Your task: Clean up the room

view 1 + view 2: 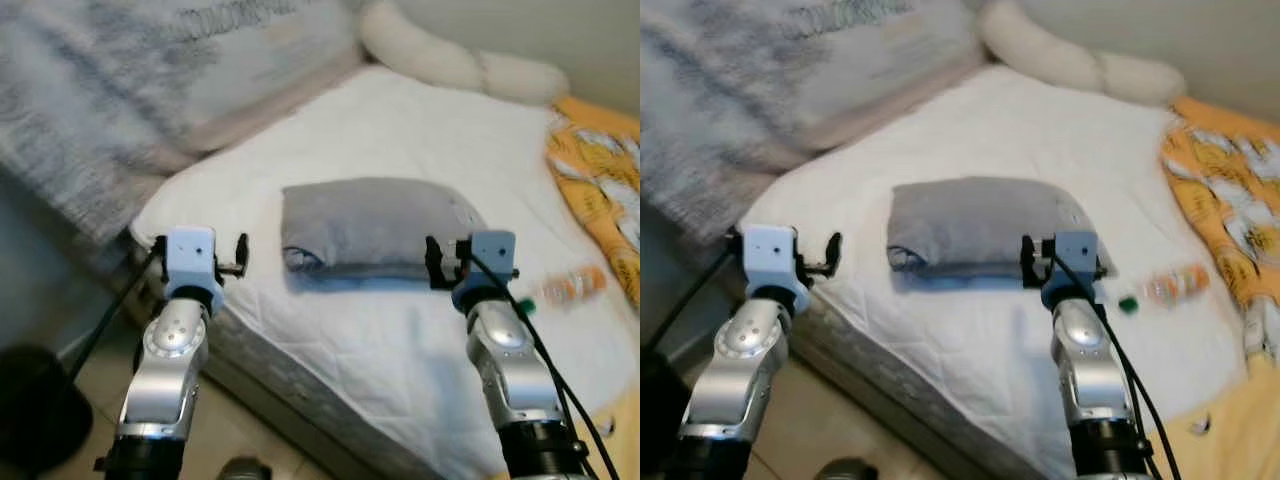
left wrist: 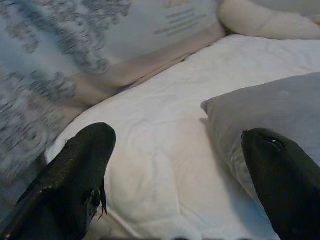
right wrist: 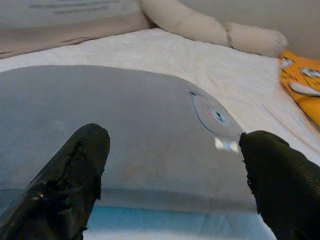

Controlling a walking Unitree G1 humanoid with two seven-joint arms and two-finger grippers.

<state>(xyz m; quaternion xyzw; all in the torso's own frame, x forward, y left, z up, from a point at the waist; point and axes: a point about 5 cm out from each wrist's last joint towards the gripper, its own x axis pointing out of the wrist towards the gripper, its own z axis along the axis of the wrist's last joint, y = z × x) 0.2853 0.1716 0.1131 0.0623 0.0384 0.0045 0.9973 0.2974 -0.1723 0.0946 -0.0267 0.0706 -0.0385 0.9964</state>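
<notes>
Grey cushion mid-bed on the white mattress (image 1: 400,340) — right gripper (image 3: 175,165) and left gripper (image 2: 180,170) both spread, empty; one-sided pinch could tilt it — bottle (image 1: 570,287) may roll

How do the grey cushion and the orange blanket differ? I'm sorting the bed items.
The cushion is plain grey; the blanket is orange with white patterns. The cushion is plump and lies mid-bed; the blanket lies spread and rumpled along the bed's right edge. Both rest on the white bed cover.
</notes>
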